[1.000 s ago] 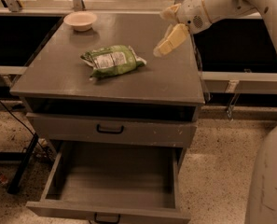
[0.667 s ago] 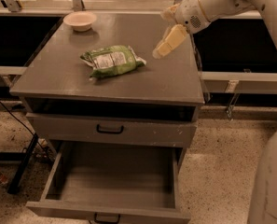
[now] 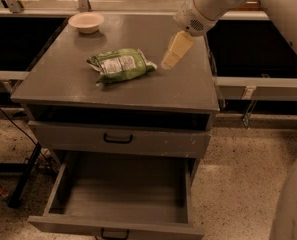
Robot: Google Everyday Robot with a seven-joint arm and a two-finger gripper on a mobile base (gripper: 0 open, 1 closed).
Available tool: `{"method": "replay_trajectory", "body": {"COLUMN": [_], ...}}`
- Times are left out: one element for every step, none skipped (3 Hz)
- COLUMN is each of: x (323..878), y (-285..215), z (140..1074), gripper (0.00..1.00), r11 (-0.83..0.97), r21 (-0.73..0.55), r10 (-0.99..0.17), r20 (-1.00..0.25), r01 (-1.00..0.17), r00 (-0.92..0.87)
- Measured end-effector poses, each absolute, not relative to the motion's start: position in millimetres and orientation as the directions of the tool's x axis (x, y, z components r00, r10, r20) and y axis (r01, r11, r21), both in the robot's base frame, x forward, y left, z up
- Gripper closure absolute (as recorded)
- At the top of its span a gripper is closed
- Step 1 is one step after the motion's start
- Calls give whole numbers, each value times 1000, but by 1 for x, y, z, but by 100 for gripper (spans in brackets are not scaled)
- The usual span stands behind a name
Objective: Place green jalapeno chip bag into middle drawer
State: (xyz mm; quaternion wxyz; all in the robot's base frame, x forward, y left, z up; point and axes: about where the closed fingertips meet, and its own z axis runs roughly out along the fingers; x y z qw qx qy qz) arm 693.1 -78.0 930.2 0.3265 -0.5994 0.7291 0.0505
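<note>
The small, crinkled foil green jalapeno chip bag (image 3: pixel 120 64), white printed panel facing up, lies flat on the plain grey cabinet top (image 3: pixel 138 91), a little left of centre and not yet lifted. My cream-coloured gripper (image 3: pixel 174 54) hangs just to the bag's right, angled down and toward it, well above the surface and apart from the bag. It carries nothing, and I cannot tell from this angle whether it is open or closed. I judge this station to be an approach for a pick at the bag's right edge. The wide, shallow grey middle drawer (image 3: pixel 128 196) stands pulled out below, ready to receive the bag. The scuffed grey drawer front (image 3: pixel 153 143) above it is shut. A round beige bowl (image 3: pixel 86 22) sits at the far left corner, well apart from the work.
</note>
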Motion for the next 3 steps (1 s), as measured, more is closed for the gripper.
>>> {"method": "replay_trajectory", "body": {"x": [693,699,719], "y": [-78,-76,-50], "z": [930,934,947], "gripper": [0,0,0], "r11": [276,291,275], "r21": [-318,-337,-363], "r10": [-841,-821,-771], "r20": [-537,-569,-637], "r01": [-907,-895,-890], "r00": [-68,-53,21]}}
